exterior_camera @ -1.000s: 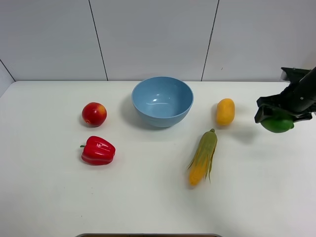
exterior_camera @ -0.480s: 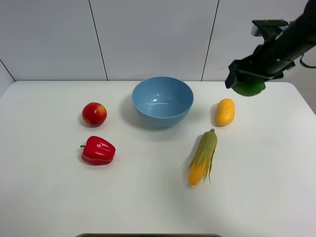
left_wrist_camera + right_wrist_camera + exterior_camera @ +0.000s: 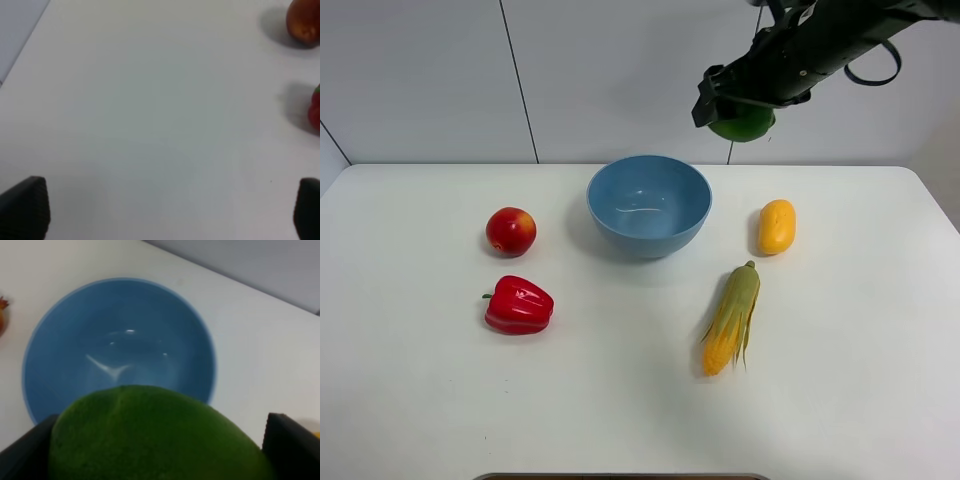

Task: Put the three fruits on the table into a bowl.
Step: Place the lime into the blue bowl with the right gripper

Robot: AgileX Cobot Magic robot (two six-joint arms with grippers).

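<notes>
My right gripper (image 3: 738, 112) is shut on the green lime (image 3: 743, 124) and holds it high in the air, behind and to the right of the light-blue bowl (image 3: 649, 205). From the right wrist, the lime (image 3: 150, 437) fills the foreground between the fingers (image 3: 290, 445), with the empty bowl (image 3: 117, 347) below it. The red apple (image 3: 511, 231) lies left of the bowl, and the yellow-orange mango (image 3: 776, 226) lies to its right. My left gripper (image 3: 165, 210) is open over bare table (image 3: 150, 100), the apple (image 3: 303, 20) far off at the frame's corner.
A red bell pepper (image 3: 519, 305) lies in front of the apple. A corn cob with green husk (image 3: 732, 317) lies in front of the mango. A grey panelled wall (image 3: 620, 70) stands behind the table. The pepper's edge (image 3: 315, 110) shows in the left wrist view.
My right arm has carried the lime up from low over the table's right side and leftward, to a high point near the bowl. Nothing else has moved.
</notes>
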